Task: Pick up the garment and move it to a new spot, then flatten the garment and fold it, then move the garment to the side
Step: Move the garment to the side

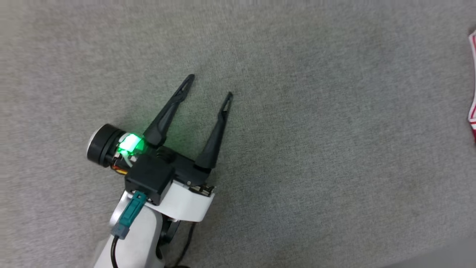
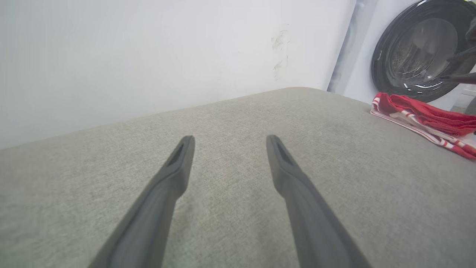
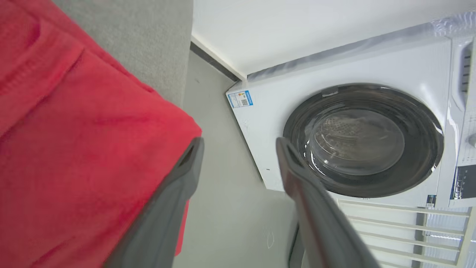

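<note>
In the head view we see only a red-and-white sliver of the garment (image 1: 473, 85) before the right edge cuts it off, and the bottom edge cuts the left arm (image 1: 137, 238). From the left wrist, the garment (image 2: 424, 117) again runs off the right edge, with its folds hiding most of the cloth. From the right wrist, it spills past the left, top and bottom edges. We cannot read the small label (image 3: 240, 99) on the washing machine (image 3: 260, 130), which is itself clipped at the right.

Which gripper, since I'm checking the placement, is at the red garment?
The right gripper: its open jaws are at the garment's edge, while the left gripper hovers over bare grey surface, far from it.
</note>
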`<state>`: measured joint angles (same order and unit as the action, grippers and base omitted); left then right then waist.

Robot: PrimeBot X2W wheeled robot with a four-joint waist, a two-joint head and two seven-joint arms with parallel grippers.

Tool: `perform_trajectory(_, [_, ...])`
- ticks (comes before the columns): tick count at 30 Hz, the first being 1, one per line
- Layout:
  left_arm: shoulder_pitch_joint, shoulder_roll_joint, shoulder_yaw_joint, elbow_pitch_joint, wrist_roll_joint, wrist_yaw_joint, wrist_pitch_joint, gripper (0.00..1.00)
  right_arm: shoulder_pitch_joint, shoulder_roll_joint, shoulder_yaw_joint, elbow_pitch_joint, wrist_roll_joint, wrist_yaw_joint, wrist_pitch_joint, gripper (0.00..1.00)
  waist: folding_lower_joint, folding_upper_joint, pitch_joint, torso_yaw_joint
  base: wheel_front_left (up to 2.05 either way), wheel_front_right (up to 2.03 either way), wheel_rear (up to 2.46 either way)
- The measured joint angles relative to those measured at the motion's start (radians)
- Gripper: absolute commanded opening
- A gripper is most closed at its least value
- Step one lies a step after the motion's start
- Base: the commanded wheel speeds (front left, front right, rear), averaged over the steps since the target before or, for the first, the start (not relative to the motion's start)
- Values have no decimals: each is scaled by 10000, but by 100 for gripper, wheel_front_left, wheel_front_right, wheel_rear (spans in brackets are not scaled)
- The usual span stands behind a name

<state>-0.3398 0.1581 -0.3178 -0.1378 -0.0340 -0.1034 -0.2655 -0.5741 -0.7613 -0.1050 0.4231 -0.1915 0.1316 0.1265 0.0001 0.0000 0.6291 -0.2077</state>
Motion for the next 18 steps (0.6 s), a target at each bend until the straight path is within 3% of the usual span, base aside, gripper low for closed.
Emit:
perform_trajectory(6, [709, -226, 746, 79, -245, 428, 25, 100, -116, 819, -121, -1012, 217, 0, -700, 100, -1, 0, -1207, 210, 0, 0, 0])
perform_trajectory(14, [1903, -318, 1935, 242, -416, 683, 25, 100, 1205, 3066, -272, -3095, 1009, -4, -1593, 100, -2, 0, -3000, 734, 0, 0, 0])
perform_trajectory(18, [2344, -355, 2274, 359, -493, 594, 25, 100, 2282, 4057, -67, -4057, 1538, -6, -1887, 100, -2, 0, -3718, 1101, 0, 0, 0])
